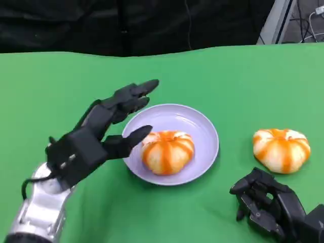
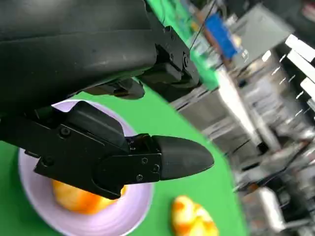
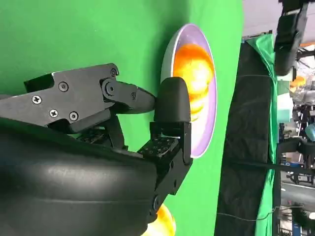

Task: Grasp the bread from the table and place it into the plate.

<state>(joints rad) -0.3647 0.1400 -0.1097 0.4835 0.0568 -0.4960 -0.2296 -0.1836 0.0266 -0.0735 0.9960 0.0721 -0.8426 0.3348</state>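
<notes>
Two orange-striped breads on the green table (image 1: 50,91): one bread (image 1: 167,150) sits in the lavender plate (image 1: 202,126), a second bread (image 1: 281,149) lies on the cloth well to the plate's right. Left hand (image 1: 98,136) hovers at the plate's left rim, fingers spread and extended, thumb tip just beside the plated bread, holding nothing. Right hand (image 1: 268,202) rests low near the table's front edge, just in front of the second bread, fingers curled in, nothing in them.
</notes>
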